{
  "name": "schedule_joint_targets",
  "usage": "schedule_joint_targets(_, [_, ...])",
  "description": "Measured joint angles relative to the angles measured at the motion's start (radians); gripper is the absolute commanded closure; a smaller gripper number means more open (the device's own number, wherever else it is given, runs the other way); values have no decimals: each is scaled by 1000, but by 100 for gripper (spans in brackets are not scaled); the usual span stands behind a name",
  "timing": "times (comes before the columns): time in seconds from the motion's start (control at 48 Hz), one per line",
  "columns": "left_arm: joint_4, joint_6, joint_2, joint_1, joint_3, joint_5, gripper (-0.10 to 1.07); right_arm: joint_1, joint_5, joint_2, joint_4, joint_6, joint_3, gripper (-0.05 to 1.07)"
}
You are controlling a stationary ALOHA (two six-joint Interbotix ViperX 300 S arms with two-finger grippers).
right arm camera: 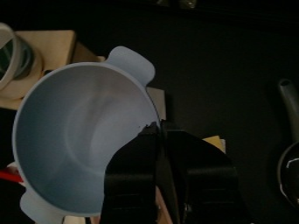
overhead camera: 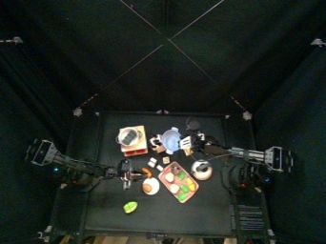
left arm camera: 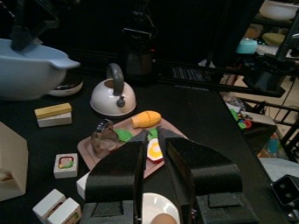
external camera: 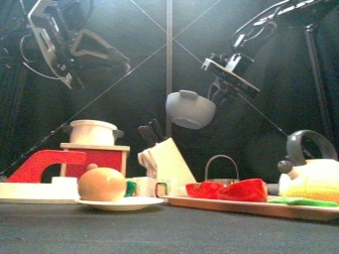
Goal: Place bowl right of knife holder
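The right gripper (right arm camera: 163, 162) pinches the rim of the light-blue bowl (right arm camera: 76, 131) and holds it in the air above and just right of the knife holder (external camera: 169, 164), so the carry step is under way. The left gripper (left arm camera: 152, 179), parked well left of the knife holder, seems nearly closed and empty. Next, the bowl needs lowering onto the table right of the knife holder.
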Motion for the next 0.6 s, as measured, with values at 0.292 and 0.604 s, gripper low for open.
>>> schedule_joint_targets(0.292, [0,0,0,0,0,0,36,-176,-115,80,17,0,60,57])
schedule_joint_targets(0.604, [0,0,-2,0,0,0,36,-238,-160,213,-5,-2,35,54])
